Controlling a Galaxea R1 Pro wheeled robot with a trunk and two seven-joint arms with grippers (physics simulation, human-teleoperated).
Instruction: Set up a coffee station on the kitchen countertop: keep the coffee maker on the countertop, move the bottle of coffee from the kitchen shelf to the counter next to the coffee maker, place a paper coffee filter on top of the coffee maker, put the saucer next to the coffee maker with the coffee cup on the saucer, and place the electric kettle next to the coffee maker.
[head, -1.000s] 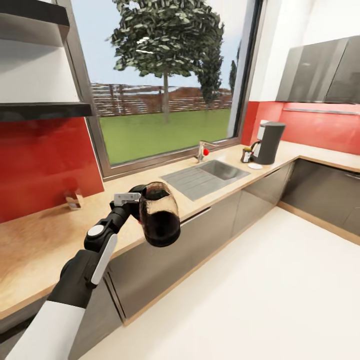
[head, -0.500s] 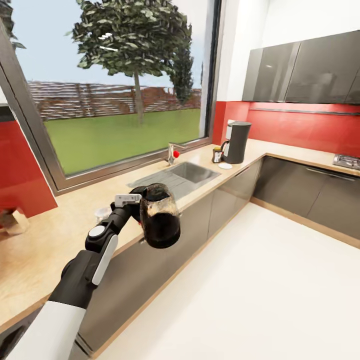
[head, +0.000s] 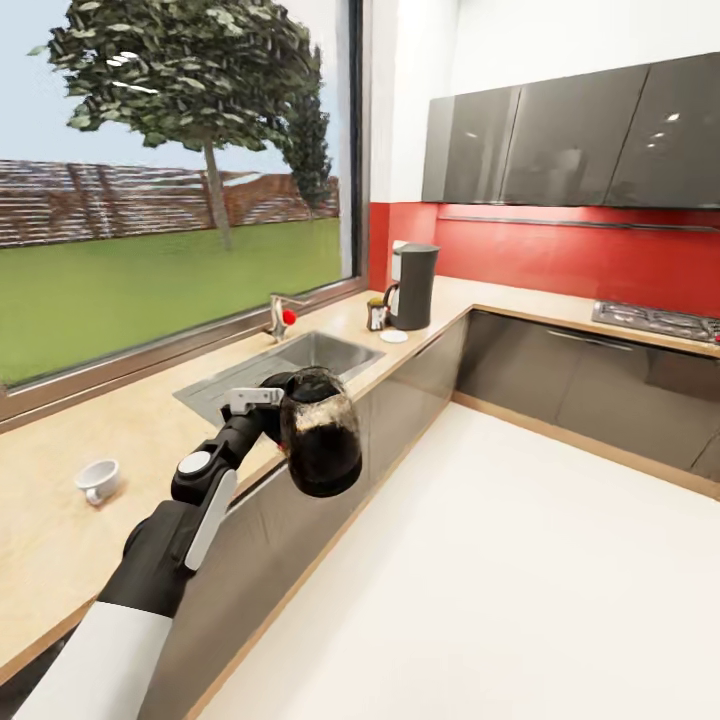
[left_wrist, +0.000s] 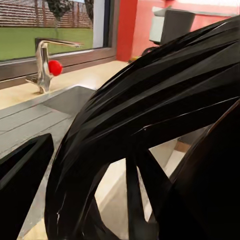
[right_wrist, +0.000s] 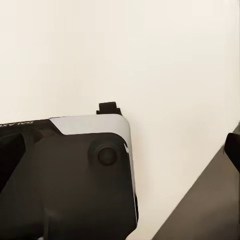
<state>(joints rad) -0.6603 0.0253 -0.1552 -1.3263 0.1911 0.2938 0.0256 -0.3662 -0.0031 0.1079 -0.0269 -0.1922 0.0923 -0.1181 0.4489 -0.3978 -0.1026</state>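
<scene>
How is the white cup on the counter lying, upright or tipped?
Upright. In the head view the coffee cup stands upright on the kitchen countertop, its round mouth facing up rather than sideways.

Sink (head: 300, 357), tap (head: 279, 316), hob (head: 655, 320)

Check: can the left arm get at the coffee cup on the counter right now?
Probably not: the left hand is shut on the electric kettle, held out past the countertop edge. The coffee cup lies unobstructed beside the arm.
</scene>
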